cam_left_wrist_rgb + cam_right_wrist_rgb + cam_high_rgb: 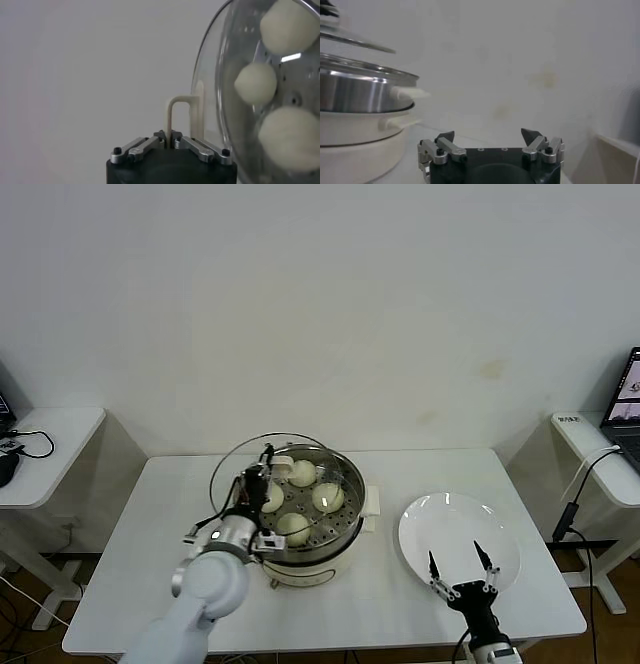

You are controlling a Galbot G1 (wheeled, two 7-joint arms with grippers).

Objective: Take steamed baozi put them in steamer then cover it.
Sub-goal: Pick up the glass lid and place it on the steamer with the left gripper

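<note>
Left gripper (262,482) is clamped tight on the lid's (262,469) cream handle (178,119), holding the glass lid tilted above the left side of the steamer (318,529), not seated yet. Steamer sits mid-table, a bit nearer the front edge; four buns (328,497) already lie in the steel basket, seen partly through the glass. Step in hand, as I read it: capping the pot. To do it well: shift the lid right until its rim is centred over the basket, level it out, then lower straight down so the metal rim lands evenly all round and doesn't catch the near wall or press a bun. Release only once it sits flat. White plate (505,550) lies on the table's right side, nothing on it. Right gripper (460,569) hangs over the plate's front rim, jaws spread wide, holding nothing; looks idle.
</note>
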